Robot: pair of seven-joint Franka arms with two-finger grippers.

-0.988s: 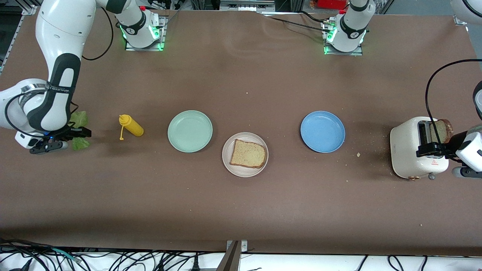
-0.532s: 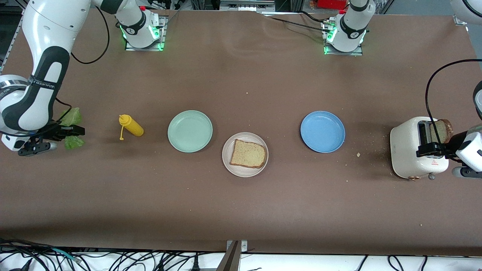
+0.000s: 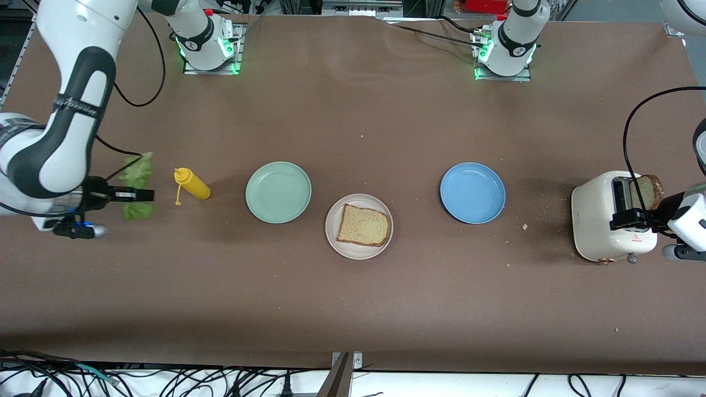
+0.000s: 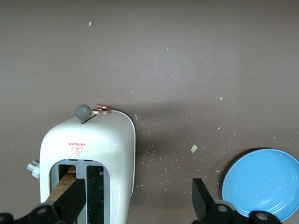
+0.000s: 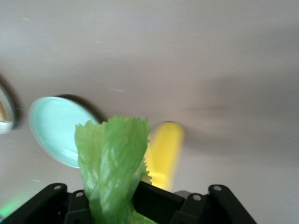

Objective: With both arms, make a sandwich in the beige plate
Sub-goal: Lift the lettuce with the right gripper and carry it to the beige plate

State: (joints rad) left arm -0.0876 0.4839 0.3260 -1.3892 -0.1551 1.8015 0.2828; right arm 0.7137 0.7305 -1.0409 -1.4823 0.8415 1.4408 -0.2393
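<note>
A ruffled green lettuce leaf [image 3: 137, 172] hangs from my right gripper [image 3: 141, 194], which is shut on it above the table beside the yellow bottle [image 3: 192, 184]. In the right wrist view the lettuce [image 5: 112, 158] fills the space between the jaws of the right gripper [image 5: 126, 200]. The beige plate [image 3: 353, 253] holds one bread slice [image 3: 364, 225]. A second bread slice [image 3: 646, 191] sticks up from the white toaster [image 3: 598, 220]. My left gripper [image 3: 630, 218] is open at the toaster's top; one of its fingers [image 4: 74, 198] is over the slot and the other is off the toaster's side.
A mint green plate [image 3: 278, 192] lies between the bottle and the beige plate. A blue plate [image 3: 472, 192] lies toward the left arm's end, with crumbs [image 3: 524, 226] between it and the toaster. The toaster lever [image 4: 83, 111] sticks out of the toaster's end.
My right arm first pulled back, then carried the lettuce toward the yellow bottle. The left arm has not moved.
</note>
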